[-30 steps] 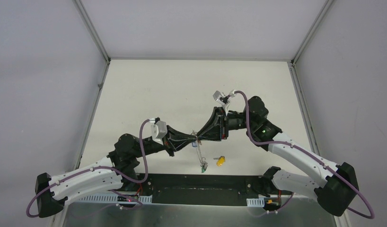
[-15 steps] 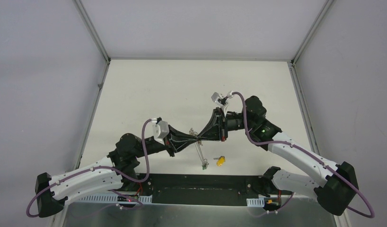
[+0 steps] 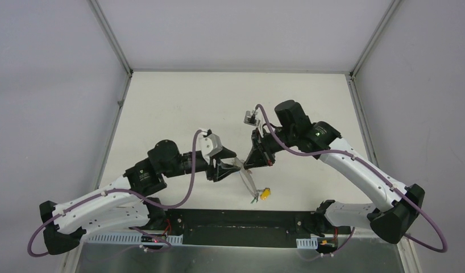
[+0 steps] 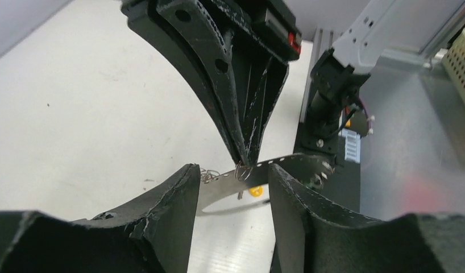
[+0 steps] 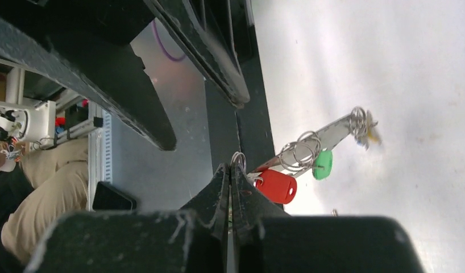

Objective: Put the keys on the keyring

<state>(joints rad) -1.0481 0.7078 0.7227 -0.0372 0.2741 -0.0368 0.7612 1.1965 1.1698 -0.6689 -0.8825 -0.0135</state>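
The keyring [image 3: 250, 182], a flat grey metal band, hangs slanted above the table from my right gripper [image 3: 248, 166]. That gripper [image 5: 230, 169] is shut on a small wire ring [image 5: 237, 159] threaded on the band. A red key [image 5: 275, 186] and a green key [image 5: 322, 164] hang from the band [image 5: 332, 128] on wire rings. My left gripper [image 4: 231, 170] stands open just short of the band [image 4: 287, 164], touching nothing, with the right gripper's tip [image 4: 245, 161] facing it. A yellow key [image 3: 266, 194] lies on the table beside the band's low end.
The black base plate [image 3: 236, 224] runs along the near table edge under both arms. White walls and metal posts [image 3: 112, 40] bound the table on three sides. A person's leg in beige trousers [image 5: 42, 187] shows beyond the near edge.
My left gripper has opened and let go of the band. The right gripper has shut on the wire ring. Both arms shifted; the hanging keyring swung right, towards the yellow key.
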